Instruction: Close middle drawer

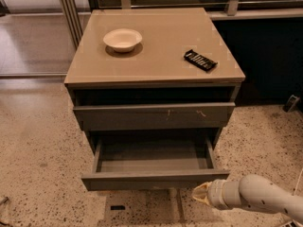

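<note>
The middle drawer (154,179) is a wide grey drawer pulled far out of the cabinet, and its inside is empty. Its plain front faces me, low in the camera view. My gripper (201,194) is at the end of the white arm (258,196), which comes in from the lower right. The gripper's pale tip sits just below and in front of the right end of the drawer's front. I cannot tell whether it touches the front.
The top drawer (154,116), with small pale scratches, stands slightly out. A white bowl (122,39) and a black remote (200,60) lie on the cabinet top (156,46). The floor is speckled. There is a dark wall at the right and metal poles at the back left.
</note>
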Controlling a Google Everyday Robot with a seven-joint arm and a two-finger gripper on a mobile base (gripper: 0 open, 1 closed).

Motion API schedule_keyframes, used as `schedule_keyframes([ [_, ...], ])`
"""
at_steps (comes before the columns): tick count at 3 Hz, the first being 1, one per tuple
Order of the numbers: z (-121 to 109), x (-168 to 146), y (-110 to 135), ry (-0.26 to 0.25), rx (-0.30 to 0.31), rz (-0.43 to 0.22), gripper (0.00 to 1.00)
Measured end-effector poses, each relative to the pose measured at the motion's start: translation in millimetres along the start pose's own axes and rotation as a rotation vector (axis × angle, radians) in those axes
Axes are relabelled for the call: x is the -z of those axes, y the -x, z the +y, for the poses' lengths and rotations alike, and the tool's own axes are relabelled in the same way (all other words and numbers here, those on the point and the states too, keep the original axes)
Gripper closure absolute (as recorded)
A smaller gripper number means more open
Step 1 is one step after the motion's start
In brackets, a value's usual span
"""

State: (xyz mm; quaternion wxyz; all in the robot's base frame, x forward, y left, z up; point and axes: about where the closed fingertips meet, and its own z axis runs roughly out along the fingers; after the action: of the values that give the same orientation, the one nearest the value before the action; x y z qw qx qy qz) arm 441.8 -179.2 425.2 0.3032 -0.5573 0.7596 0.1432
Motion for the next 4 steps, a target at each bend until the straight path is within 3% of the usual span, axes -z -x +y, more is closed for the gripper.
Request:
schedule_keyframes([
  [1,3.7,-4.9,-2.7,0.006,0.000,-0.005,1.00],
  [2,6.1,-4.8,-2.1,-0.022,0.053,0.011,1.00],
  [3,1.6,-7.9,1.6,-0.116,0.171,-0.001,1.00],
  [4,-11.3,-8.1,10.0,-0.242,0.280,-0.034,1.00],
])
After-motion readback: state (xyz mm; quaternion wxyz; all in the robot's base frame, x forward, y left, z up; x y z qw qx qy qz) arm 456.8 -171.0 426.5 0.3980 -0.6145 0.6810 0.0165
